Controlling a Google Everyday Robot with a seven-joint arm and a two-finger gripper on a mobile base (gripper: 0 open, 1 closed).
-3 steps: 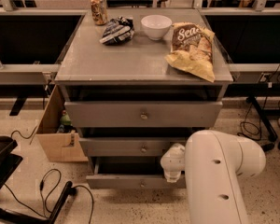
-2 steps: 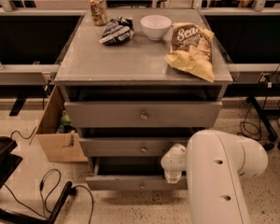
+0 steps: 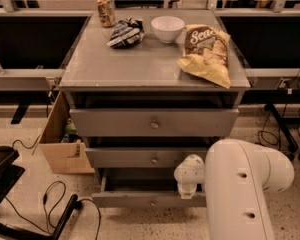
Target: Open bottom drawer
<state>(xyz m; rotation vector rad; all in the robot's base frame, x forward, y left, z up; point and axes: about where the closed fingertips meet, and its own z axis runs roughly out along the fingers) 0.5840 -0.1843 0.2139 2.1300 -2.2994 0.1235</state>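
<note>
The bottom drawer is the lowest of three grey drawers in the cabinet. Its narrow front panel, with a small round knob, stands pulled out ahead of the two drawers above, and a dark gap shows behind it. My gripper hangs from the white arm at the right part of that drawer front, just above its top edge. The arm's bulk hides the drawer's right end.
Above are the middle drawer and top drawer, both slightly out. On the cabinet top are a can, a dark wrapper, a white bowl and a chip bag. A cardboard box and cables lie at left.
The bottom drawer front has come out slightly further toward the camera. The arm and gripper have barely shifted.
</note>
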